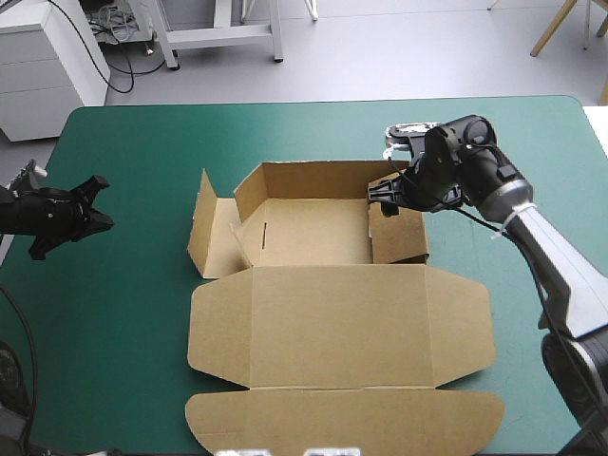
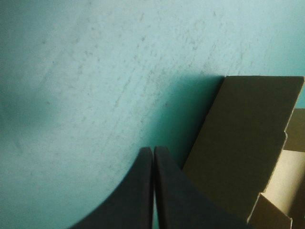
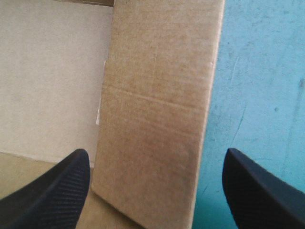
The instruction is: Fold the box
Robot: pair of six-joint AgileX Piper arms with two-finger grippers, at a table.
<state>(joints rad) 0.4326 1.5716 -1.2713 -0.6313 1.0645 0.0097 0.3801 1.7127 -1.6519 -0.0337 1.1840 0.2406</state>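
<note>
Lid flap (image 1: 342, 418): nearest us, flat on the bench (image 1: 104, 323) at its near edge.
Box (image 1: 313, 228): mid-bench; we see an open tray, far wall up, the lid (image 1: 342, 323) lying flat toward us.
Right wall (image 1: 399, 237): raised (its outer face toward the teal-green cover).
Right gripper (image 3: 156, 160): spread wide, straddling that wall, one finger over the tray floor, one over the cover.
Left gripper (image 2: 153, 150): fingers pressed together on nothing, well left of the box, over the bench.
</note>
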